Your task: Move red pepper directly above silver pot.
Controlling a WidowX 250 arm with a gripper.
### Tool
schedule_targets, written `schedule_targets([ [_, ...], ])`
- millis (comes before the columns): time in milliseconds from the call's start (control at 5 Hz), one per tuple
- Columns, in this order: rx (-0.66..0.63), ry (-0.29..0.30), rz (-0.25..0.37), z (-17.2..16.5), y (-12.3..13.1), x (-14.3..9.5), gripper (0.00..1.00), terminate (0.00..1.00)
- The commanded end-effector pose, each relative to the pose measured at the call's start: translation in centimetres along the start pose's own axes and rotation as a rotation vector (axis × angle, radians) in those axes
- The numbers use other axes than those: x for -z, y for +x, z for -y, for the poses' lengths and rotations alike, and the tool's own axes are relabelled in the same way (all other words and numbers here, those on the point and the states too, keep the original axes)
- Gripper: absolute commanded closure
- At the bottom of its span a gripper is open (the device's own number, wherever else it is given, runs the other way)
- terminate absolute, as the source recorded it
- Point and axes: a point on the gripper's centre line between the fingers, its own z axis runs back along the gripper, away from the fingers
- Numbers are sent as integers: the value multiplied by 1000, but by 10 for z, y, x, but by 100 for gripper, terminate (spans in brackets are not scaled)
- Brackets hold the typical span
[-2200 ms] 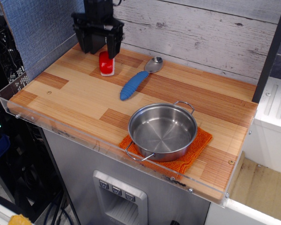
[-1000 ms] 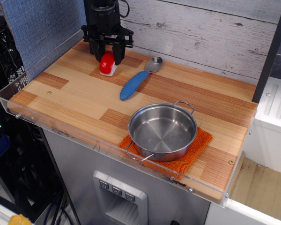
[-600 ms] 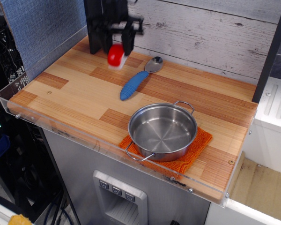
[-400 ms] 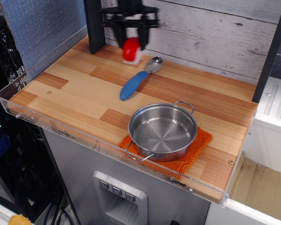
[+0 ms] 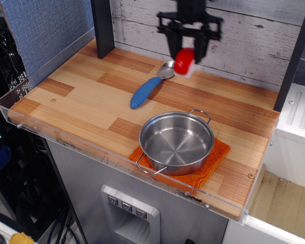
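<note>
My black gripper [image 5: 185, 53] hangs in the air at the back of the wooden table, shut on the red pepper [image 5: 184, 61], a small glossy red piece with a white side. The pepper is lifted clear of the table, near the back wall and just right of the spoon's bowl. The silver pot [image 5: 176, 142], a wide shallow steel pan with two wire loop handles, sits empty on an orange cloth [image 5: 218, 152] near the front edge, below the pepper in the picture. The picture is a little blurred around the gripper.
A spoon with a blue handle [image 5: 146, 92] and silver bowl [image 5: 166, 70] lies left of the gripper. A black post [image 5: 102, 25] stands at the back left. A clear plastic rim [image 5: 66, 138] runs along the table's left and front edges. The plank wall [image 5: 244, 35] is close behind.
My gripper closed on the red pepper at the back left, lifted it off the table and carried it right, past the spoon. The pot and spoon have not moved.
</note>
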Motion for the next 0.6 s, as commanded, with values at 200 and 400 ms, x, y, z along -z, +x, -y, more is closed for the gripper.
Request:
schedule_targets([
  [200, -63, 36, 146, 42, -9, 15, 100, 0],
  [400, -85, 23, 175, 46, -15, 25, 100, 0],
])
